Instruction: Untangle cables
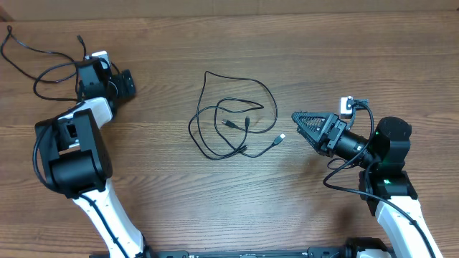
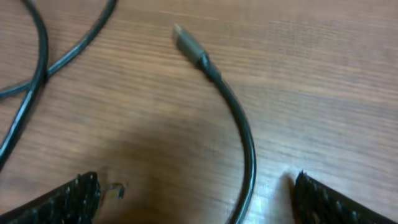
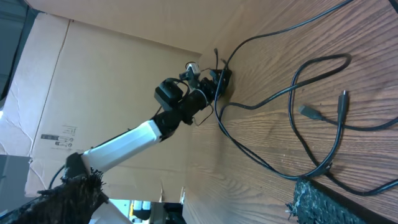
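Note:
A loose tangle of thin black cables lies mid-table, one silver plug pointing right. In the right wrist view the same cables lie ahead of the jaws. My right gripper hovers open just right of that plug, holding nothing. Another black cable trails over the far left. My left gripper stands open over that cable's end. The cord runs between the fingers untouched, and its plug lies ahead on the wood.
The wooden table carries only the cables. The left arm shows across the table in the right wrist view, with cardboard panels behind it. Thicker arm cables loop beside the right arm.

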You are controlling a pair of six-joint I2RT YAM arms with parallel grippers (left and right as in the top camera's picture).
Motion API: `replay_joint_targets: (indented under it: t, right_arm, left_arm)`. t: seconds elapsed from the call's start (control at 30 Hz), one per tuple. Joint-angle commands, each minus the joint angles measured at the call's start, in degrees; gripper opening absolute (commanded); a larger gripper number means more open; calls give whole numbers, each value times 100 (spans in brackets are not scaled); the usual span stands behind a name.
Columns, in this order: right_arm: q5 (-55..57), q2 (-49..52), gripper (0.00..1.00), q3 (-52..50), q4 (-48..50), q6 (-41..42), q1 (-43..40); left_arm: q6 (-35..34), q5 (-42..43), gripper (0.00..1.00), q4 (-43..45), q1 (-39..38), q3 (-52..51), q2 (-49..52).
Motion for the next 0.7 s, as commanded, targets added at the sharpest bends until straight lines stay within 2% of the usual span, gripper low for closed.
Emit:
replay_joint_targets:
  t: [0.0,0.13,0.3,0.37,0.5,0.67]
  right_arm:
    - [35,-39,100,48,11,-52,-7]
    - [35,-39,100,48,11,-52,-7]
    - [120,-39,100,48,11,-48,-7]
    - [120,-39,100,48,11,-48,-7]
    - [120,-39,100,48,11,-48,-7]
    - [122,-39,100,48,11,-50,-7]
  left_arm:
    - [131,-107,99,431,24,-164,450]
    - [-44,-98,100,841,24,-151,444]
    - [-168,387,99,553,24,-149,258]
    - [-173,737,100,151,26,-149,-48]
    - [-234,721,99,-656,26,-149,-706]
    - [-415,195,100,-1871,26,-149,-1305]
